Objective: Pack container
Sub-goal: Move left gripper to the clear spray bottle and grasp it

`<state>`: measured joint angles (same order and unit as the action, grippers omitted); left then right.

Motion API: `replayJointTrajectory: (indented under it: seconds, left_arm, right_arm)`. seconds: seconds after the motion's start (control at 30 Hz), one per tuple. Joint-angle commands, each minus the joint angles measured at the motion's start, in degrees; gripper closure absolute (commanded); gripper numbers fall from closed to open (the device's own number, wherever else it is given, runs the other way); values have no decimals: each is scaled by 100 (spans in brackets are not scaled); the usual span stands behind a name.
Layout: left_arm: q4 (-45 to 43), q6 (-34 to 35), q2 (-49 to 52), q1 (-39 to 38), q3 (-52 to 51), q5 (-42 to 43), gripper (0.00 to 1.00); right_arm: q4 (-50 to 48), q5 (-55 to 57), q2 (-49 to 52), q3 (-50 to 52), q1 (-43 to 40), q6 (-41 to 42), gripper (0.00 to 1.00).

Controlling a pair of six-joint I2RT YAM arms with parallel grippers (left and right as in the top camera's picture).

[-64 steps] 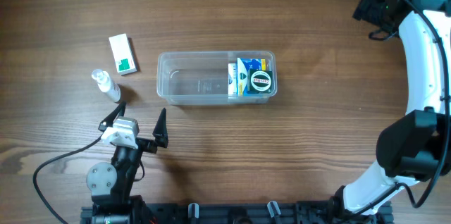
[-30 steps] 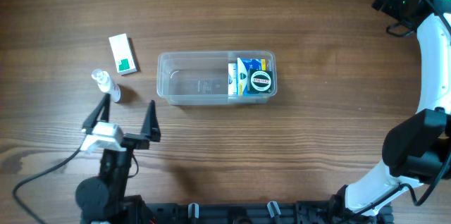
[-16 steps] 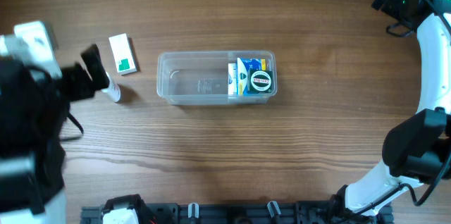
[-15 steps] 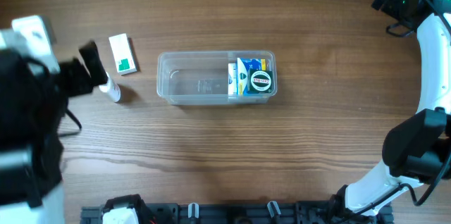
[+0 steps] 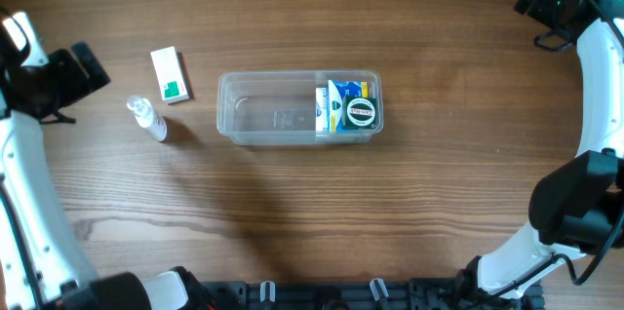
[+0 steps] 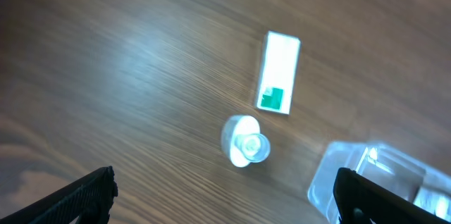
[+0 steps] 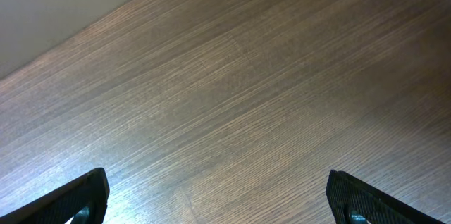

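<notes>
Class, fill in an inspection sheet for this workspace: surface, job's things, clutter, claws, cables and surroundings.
Surface: wooden table, no spills seen.
Job's things: container upright mid-table. The packed items fill its right end and the rest is empty. A white box with a green mark and a small white bottle sit outside, to its left.
Clutter: nothing seen.
Claws: left claw open, above the bottle. Right claw open over bare wood, holding nothing.
Cables: black cable by the right arm.
Surroundings: black rail at the near edge.
</notes>
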<state>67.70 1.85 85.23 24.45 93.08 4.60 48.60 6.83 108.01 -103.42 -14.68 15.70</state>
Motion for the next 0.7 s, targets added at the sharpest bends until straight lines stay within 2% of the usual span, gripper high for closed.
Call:
replayJointTrajectory:
  seconds: [0.0,0.17,0.67]
  left_arm:
    - [13,-490,590,-186,68,608,0]
    - [133,-767,1161,-459,68,761,0]
    - [516,-743,2227,-511,68,457,0]
  right_arm:
    - [-13,-50,33,4,20,-50,0]
    - [-13,-50,33,4,20,-52,0]
    - [-13,-50,33,4,20,-50,0]
